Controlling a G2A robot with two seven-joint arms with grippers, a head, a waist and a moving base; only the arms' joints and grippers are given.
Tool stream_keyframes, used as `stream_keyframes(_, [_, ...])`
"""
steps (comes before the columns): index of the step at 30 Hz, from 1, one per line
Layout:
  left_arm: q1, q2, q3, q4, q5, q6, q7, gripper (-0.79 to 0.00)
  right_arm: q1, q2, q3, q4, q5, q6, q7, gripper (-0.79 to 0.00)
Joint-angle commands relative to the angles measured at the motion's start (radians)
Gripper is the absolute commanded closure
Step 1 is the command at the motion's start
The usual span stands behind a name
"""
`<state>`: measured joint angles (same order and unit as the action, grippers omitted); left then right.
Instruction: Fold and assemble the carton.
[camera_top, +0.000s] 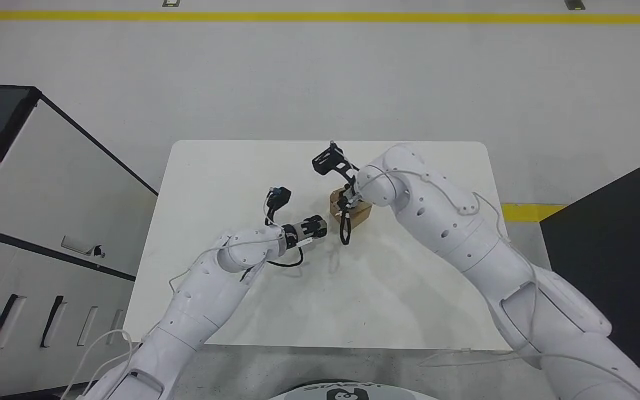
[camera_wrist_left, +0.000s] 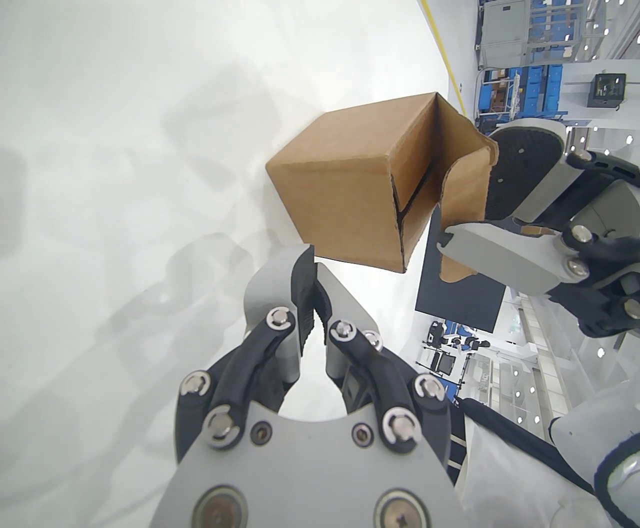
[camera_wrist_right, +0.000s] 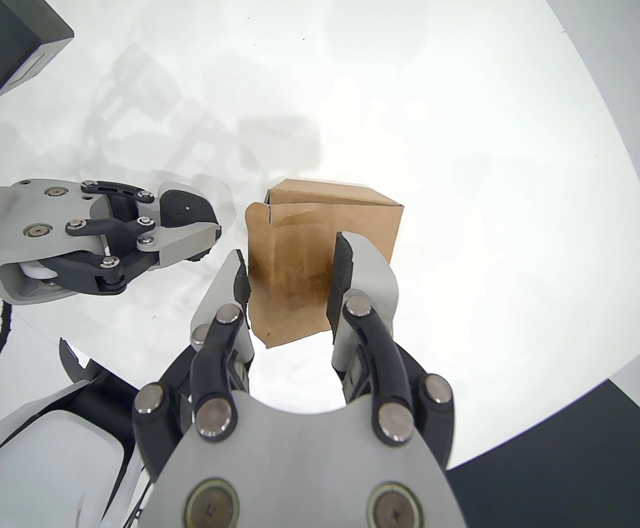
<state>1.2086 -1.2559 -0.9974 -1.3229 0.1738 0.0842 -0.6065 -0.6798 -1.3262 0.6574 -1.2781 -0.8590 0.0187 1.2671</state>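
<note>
A small brown carton (camera_top: 360, 211) stands near the middle of the white table (camera_top: 420, 290). Its body is squared up and one end is open, with a flap sticking out (camera_wrist_left: 465, 200). My right gripper (camera_wrist_right: 292, 277) straddles the carton (camera_wrist_right: 295, 260) from above, a pad against each side, and is closing on it. My left gripper (camera_wrist_left: 307, 300) hovers just short of the carton's (camera_wrist_left: 345, 200) near lower corner with its fingers pressed together and nothing between them. In the top view the left gripper (camera_top: 320, 227) sits just beside the right gripper (camera_top: 345, 208).
A grey cabinet (camera_top: 40, 170) stands off the table's left side, and a dark panel (camera_top: 600, 240) lies off its right. Bare table surface stretches on all sides of the carton, widest toward the front right.
</note>
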Motion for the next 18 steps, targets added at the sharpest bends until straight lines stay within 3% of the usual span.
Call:
stream_keyframes(1, [0.000, 0.000, -0.001, 0.000, -0.001, -0.001, -0.001, 0.000, -0.001, -0.001, 0.000, 0.001, -0.008, 0.004, -0.004, -0.243])
stream_keyframes(3, [0.000, 0.000, -0.002, 0.000, -0.001, -0.002, -0.001, 0.000, -0.002, -0.003, 0.001, 0.004, -0.014, 0.006, -0.007, -0.142])
stream_keyframes(5, [0.000, 0.000, -0.002, 0.001, -0.001, -0.002, -0.002, 0.000, -0.003, -0.004, 0.003, 0.008, -0.018, 0.006, -0.009, -0.105])
stream_keyframes(18, [-0.001, -0.001, -0.003, 0.003, -0.001, -0.003, -0.001, 0.000, -0.005, -0.015, 0.012, 0.029, -0.024, -0.004, -0.006, -0.089])
